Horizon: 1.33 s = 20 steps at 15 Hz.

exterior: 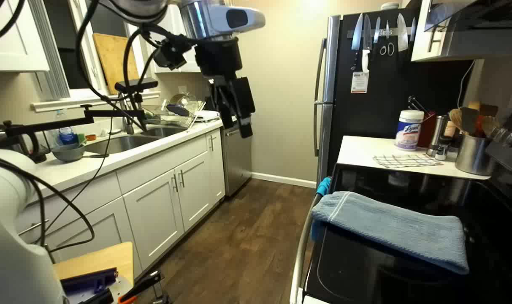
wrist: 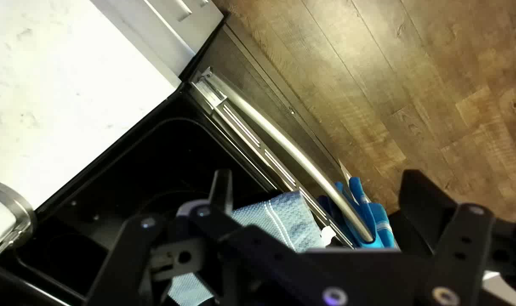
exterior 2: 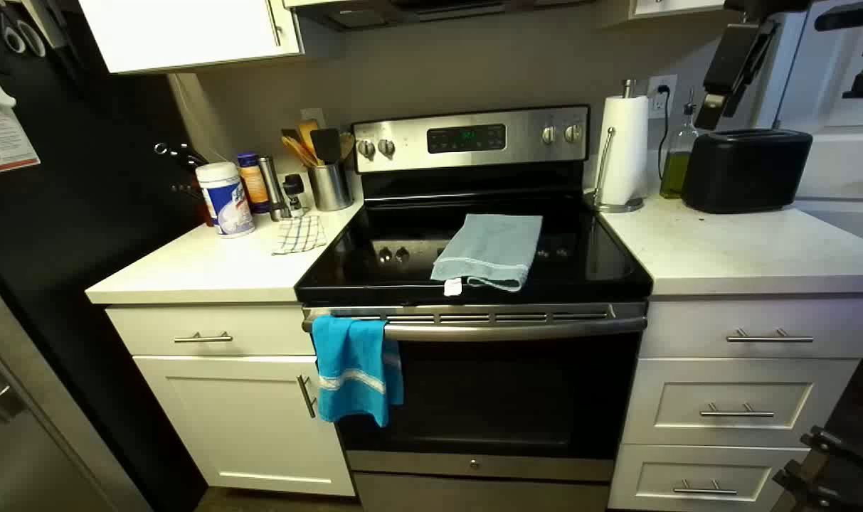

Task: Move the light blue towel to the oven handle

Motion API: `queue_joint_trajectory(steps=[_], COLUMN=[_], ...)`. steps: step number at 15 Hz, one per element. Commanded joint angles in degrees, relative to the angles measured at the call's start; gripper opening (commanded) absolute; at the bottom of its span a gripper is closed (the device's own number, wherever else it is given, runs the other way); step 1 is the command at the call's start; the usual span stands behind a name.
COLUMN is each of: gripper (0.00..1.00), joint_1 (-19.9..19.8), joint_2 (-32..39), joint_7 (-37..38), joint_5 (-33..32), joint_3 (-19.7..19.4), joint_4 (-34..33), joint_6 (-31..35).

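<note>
- When looking across the black cooktop (exterior 2: pixel 588 267), find the light blue towel (exterior 2: pixel 495 245) lying on it, folded, with the white-striped end toward the front edge and a small white tag (exterior 2: pixel 452 286) sticking out there.
- Trace the oven handle (exterior 2: pixel 502 332), a slim silvery bar, across the upper front of the oven (exterior 2: pixel 488 398), lower than the towel and just ahead of it, with a gap between.
- Note a bright blue cloth (exterior 2: pixel 353 355) with a pale band, draped over the handle's end nearer the fridge (exterior: pixel 378 107).
- In the wrist view, see the gripper (wrist: pixel 319 187) with fingers (wrist: pixel 222 193) spread well apart, partly covering the towel from sight.
- In an exterior view, find it hanging tips-down from the arm (exterior: pixel 201 19); in both exterior views, well apart from the towel.
- On the toaster-side counter (exterior 2: pixel 744 252), count a paper-towel roll (exterior 2: pixel 625 156), a bottle of green liquid (exterior 2: pixel 676 171) and a black toaster (exterior 2: pixel 748 174).
- On the fridge-side counter (exterior: pixel 359 152), count a Lysol tub (exterior: pixel 409 131), a steel crock of utensils (exterior: pixel 475 154) and a checked cloth (exterior: pixel 407 160).
- Across the wooden floor (exterior: pixel 256 236), make out a double sink (exterior: pixel 120 144) above white cabinets (exterior: pixel 152 211), with a pale wooden board (exterior: pixel 112 59) standing on the windowsill (exterior: pixel 57 104).
</note>
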State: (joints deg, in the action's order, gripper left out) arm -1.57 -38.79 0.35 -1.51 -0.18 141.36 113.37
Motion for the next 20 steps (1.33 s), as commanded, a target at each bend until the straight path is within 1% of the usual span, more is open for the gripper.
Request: queue_joint_trajectory(steps=[1,13,18,20], gripper=[1.0,1.0,1.0,1.0], joint_1=[0.14,-0.09,-0.26,-0.39], joint_2=[0.03,0.57,4.99,7.63], joint_7=[0.07,0.13,-0.02,0.59], joint_5=[-0.09,-0.2,-0.31,-1.1], joint_3=[-0.12,-0.29,-0.85,-0.18], joint_4=[-0.1,-0.05,-0.87,-1.31], joint_6=[-0.1,0.31,3.43,5.59])
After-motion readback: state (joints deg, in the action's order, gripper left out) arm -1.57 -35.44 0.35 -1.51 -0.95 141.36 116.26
